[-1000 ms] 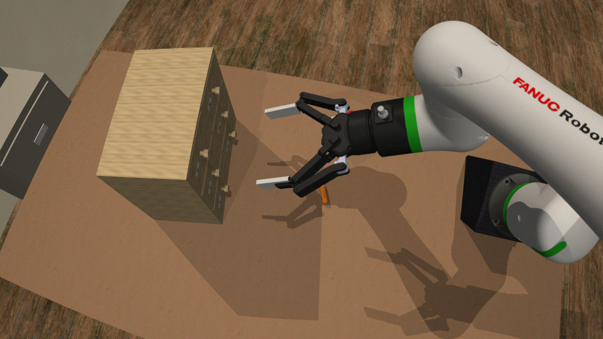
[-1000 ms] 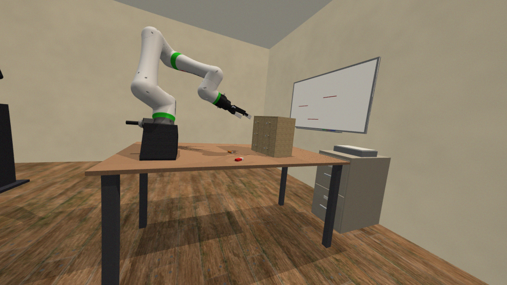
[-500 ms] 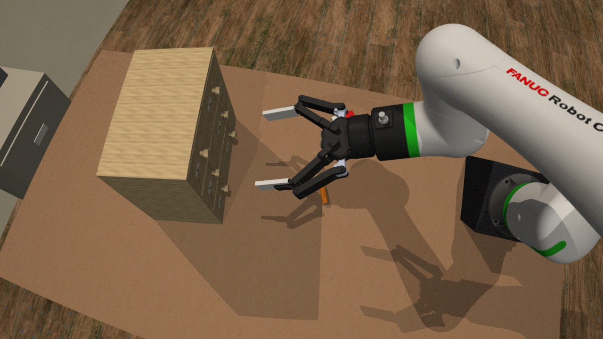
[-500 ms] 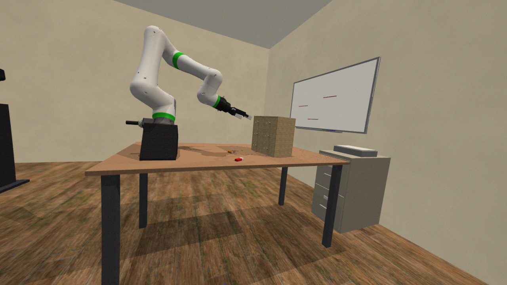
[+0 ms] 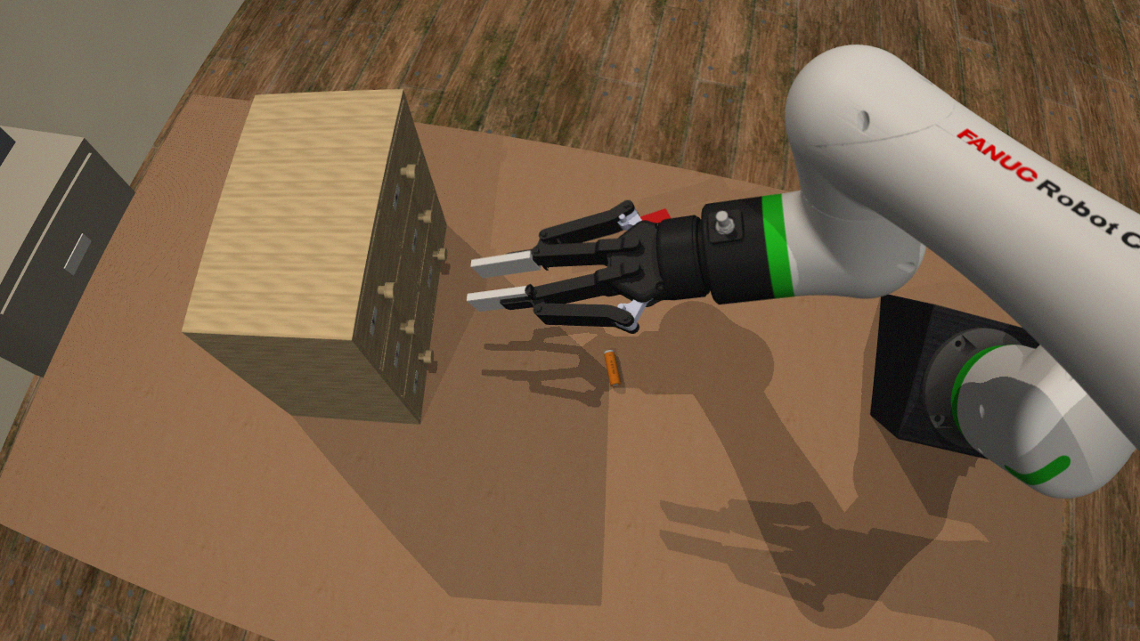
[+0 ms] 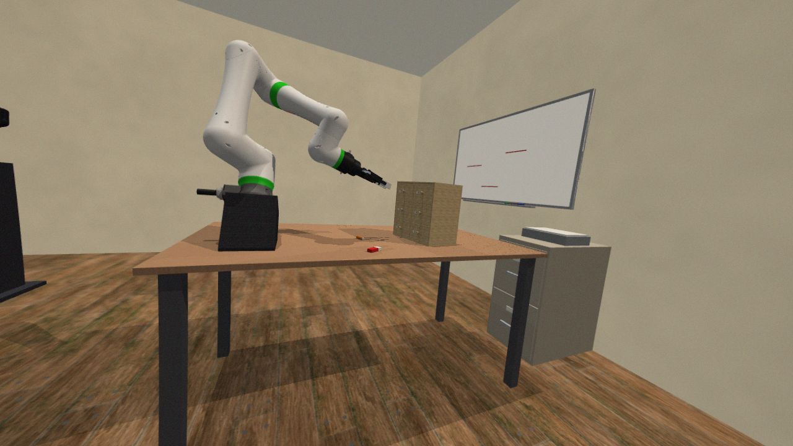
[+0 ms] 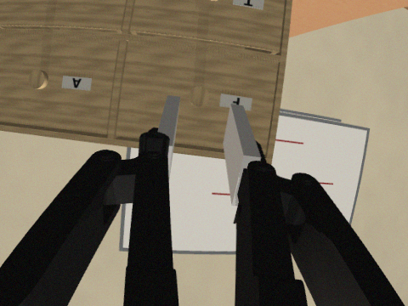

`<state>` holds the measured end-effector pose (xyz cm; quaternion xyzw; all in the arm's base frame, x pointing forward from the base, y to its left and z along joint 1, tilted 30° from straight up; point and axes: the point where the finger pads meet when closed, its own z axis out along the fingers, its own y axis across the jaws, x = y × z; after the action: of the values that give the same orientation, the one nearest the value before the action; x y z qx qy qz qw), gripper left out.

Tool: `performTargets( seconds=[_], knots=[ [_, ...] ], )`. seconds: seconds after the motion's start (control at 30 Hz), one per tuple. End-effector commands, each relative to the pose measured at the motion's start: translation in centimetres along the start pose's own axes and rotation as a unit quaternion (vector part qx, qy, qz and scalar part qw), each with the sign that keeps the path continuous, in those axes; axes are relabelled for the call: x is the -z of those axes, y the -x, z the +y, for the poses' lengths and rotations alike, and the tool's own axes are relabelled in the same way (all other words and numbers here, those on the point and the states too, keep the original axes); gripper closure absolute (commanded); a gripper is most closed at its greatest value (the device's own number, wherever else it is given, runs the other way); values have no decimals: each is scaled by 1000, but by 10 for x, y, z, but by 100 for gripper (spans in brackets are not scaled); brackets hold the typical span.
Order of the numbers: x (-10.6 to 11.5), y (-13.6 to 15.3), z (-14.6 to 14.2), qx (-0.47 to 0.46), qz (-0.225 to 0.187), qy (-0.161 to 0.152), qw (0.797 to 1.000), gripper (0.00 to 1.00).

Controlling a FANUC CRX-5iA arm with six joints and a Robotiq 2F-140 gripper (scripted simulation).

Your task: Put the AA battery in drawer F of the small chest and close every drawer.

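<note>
AA battery point(image 5: 612, 367) point(image 6: 359, 238) parked on table point(image 5: 159, 478) point(image 6: 310, 262); end effector point(image 5: 469, 282) point(image 6: 389, 186) point(image 7: 202, 121) slightly apart, empty, likely to straddle drawer F's knob point(image 5: 386, 289) point(image 6: 401, 191) point(image 7: 198, 96).

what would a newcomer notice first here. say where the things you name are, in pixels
Most likely the big white robot arm point(image 5: 940, 159) point(image 6: 230, 94) with green bands, reaching over the brown tabletop point(image 5: 509, 510) point(image 6: 310, 260). Next, the boxy light-wood chest of drawers point(image 5: 295, 206) point(image 6: 443, 216) point(image 7: 85, 55) standing before its black end effector point(image 5: 500, 280) point(image 6: 388, 185) point(image 7: 202, 121). The small orange cylindrical battery point(image 5: 611, 368) point(image 6: 359, 238) lies between chest and arm base.
</note>
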<state>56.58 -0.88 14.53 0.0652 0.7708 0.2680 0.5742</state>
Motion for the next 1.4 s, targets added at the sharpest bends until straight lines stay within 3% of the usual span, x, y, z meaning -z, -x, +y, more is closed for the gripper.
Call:
performTargets(
  seconds=[0.0, 0.47, 0.9, 1.37],
  knots=[
    [0, 0, 0, 0, 0, 0, 1000, 80],
    [-5, 0, 0, 0, 0, 0, 1000, 80],
    [-44, 2, 0, 0, 0, 0, 1000, 80],
    [-68, 4, 0, 0, 0, 0, 1000, 80]
  ],
)
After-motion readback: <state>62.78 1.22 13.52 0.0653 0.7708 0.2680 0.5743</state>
